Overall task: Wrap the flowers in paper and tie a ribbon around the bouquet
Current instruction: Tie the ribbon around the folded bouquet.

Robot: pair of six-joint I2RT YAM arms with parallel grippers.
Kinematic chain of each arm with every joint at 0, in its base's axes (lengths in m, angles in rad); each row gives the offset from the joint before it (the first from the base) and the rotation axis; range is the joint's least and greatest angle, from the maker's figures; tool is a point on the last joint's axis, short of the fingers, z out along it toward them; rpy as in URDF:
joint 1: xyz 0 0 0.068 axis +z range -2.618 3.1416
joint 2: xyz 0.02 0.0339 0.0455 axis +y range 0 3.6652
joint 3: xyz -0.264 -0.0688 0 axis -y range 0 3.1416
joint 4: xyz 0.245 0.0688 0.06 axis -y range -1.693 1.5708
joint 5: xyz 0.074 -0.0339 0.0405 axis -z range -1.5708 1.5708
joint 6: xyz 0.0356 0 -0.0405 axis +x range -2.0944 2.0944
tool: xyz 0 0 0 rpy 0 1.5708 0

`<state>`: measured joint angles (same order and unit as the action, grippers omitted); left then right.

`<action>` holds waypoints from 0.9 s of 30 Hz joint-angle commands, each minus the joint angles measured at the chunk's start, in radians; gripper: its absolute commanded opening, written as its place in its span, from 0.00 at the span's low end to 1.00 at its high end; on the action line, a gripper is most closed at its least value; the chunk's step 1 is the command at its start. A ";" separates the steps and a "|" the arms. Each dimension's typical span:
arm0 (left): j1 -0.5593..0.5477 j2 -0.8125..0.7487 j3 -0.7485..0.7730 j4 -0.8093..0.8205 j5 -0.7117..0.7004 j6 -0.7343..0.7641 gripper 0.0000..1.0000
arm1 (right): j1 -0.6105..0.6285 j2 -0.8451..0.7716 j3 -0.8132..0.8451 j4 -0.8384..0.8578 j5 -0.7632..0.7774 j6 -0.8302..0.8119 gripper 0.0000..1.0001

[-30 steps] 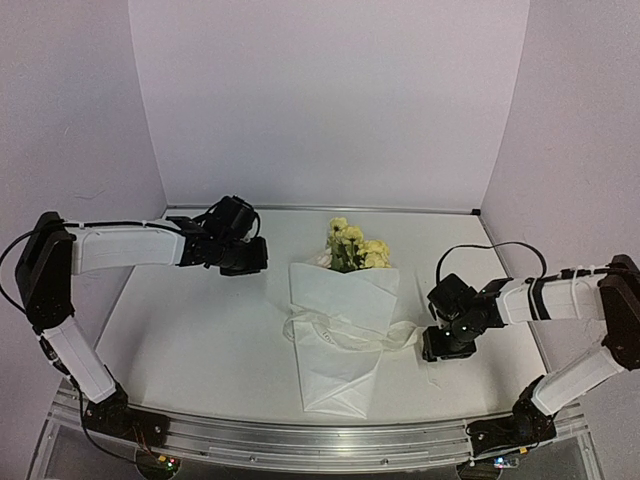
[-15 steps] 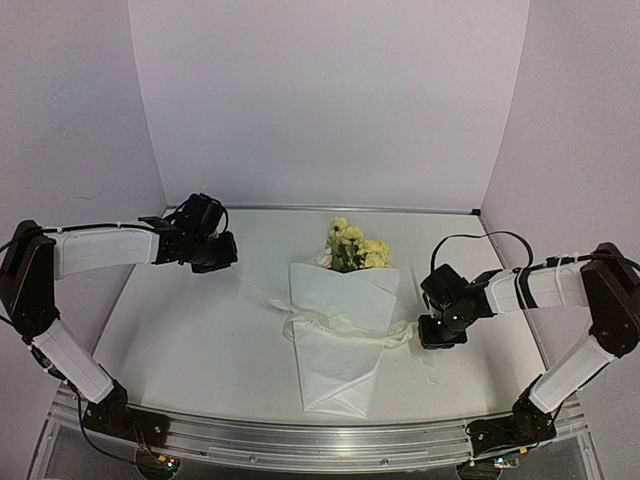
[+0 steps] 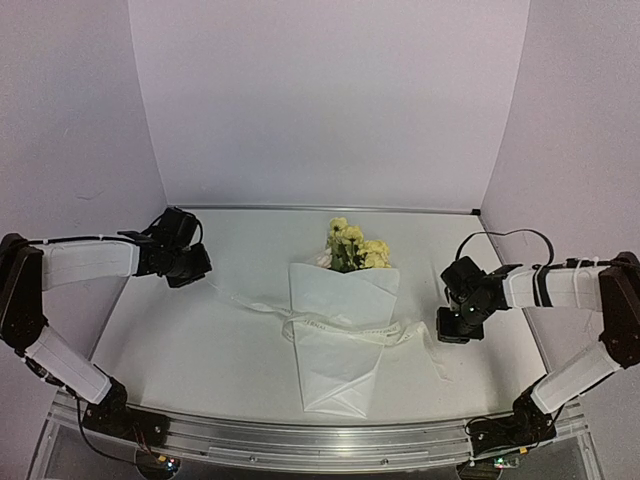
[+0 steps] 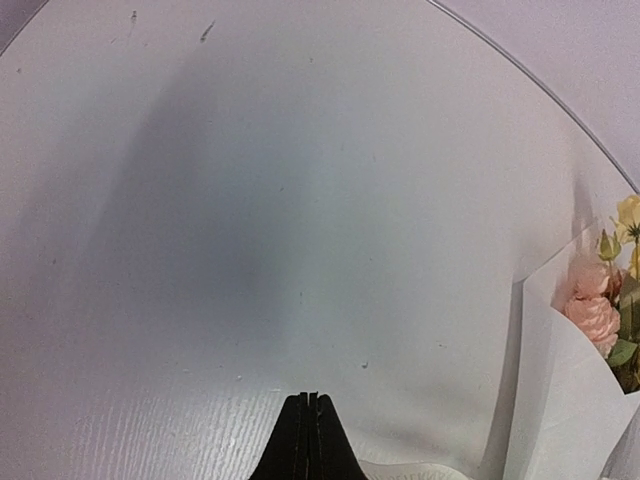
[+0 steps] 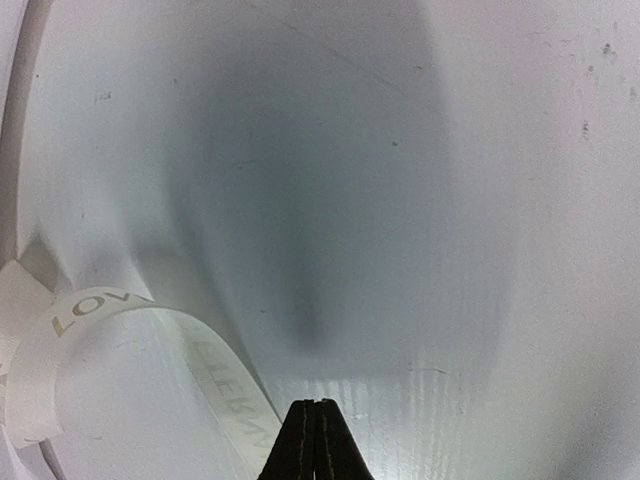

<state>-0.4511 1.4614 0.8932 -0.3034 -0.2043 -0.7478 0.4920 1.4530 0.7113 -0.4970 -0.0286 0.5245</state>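
White table (image 3: 200, 340): carries everything; both arm bases sit at its near edge.
Left arm (image 3: 90, 262): reaches over the far-left part of the table, well apart from the bouquet.
Right arm (image 3: 570, 288): reaches in from the right, near the bouquet's right side.
Bouquet (image 3: 345, 300): lies flat at table centre, between the two arms.
Paper (image 3: 340, 365): white sheet folded into a cone round the stems, with its tip toward the near edge and its mouth toward the far wall.
Flowers (image 3: 352, 247): pale yellow heads and green leaves stick out of the cone's far end. The left wrist view also shows a pink blossom (image 4: 592, 318) in the mouth.
Ribbon (image 3: 345, 327): cream strip with lettering, crossing the cone's middle. One strand runs left and far toward the left jaws, the other runs right, then toward the near edge, short of the right jaws. It bunches at the cone's left edge; cannot tell whether that is a knot.
Left jaws: pressed together with no gap in the wrist view. The strand leads up to them in the top view, so judged to be pinching the ribbon end.
Right jaws: pressed together, with the lettered ribbon lying beside and beneath them; holding nothing.
Step in hand: wrapping looks complete. The tie is in progress, with only the left arm holding a ribbon end out to its side.
Next move calls for: the right jaws to take the loose right strand near the cone before any pull, so the band draws snug without sliding or crushing the cone.
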 commanded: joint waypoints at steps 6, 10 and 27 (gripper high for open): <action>0.058 -0.060 -0.073 0.053 0.009 -0.050 0.00 | -0.067 -0.067 0.031 -0.098 -0.070 -0.042 0.00; 0.058 -0.061 -0.068 0.072 0.043 -0.029 0.00 | -0.065 -0.071 0.055 -0.080 -0.179 -0.029 0.08; 0.058 -0.067 -0.060 0.093 0.092 -0.010 0.00 | 0.133 -0.050 0.049 0.152 -0.102 0.266 0.58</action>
<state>-0.3927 1.4296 0.8202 -0.2424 -0.1219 -0.7746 0.6090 1.3459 0.7266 -0.4198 -0.1738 0.7018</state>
